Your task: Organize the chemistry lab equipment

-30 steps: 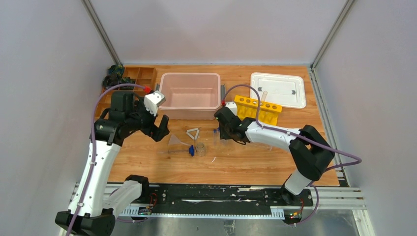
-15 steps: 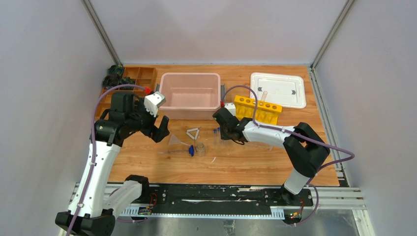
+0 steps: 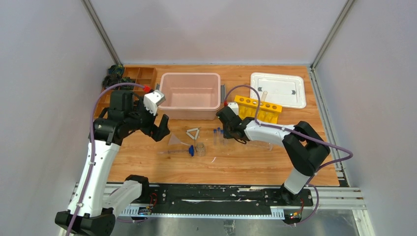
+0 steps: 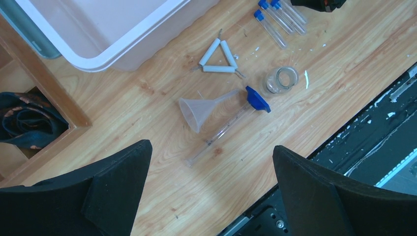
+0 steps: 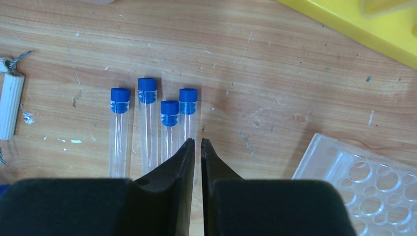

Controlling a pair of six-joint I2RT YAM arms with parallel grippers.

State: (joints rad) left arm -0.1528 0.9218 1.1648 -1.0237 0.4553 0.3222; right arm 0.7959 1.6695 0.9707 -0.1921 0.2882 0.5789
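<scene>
Several clear blue-capped vials [image 5: 147, 113] lie side by side on the wood, also seen from above [image 3: 217, 132]. My right gripper [image 5: 197, 141] is shut and empty, its tips just over the rightmost vial's body; in the top view [image 3: 223, 129] it hovers beside them. A clear vial tray [image 5: 364, 182] lies to its right, the yellow holed rack [image 3: 257, 109] behind it. My left gripper [image 4: 211, 187] is open and empty, above the clear funnel [image 4: 194, 110], the glass tube [image 4: 221, 132] with a blue end, the tiny beaker [image 4: 281, 79] and the pale triangle [image 4: 219, 59].
A pink bin [image 3: 190, 94] stands at the back centre. A white tray [image 3: 278, 89] lies at the back right. The brown wooden compartment tray [image 3: 139, 78] with dark parts sits at the back left. The black rail runs along the table's near edge.
My right gripper has shifted slightly farther back and right beside the vials. The left arm and the objects have not moved.
</scene>
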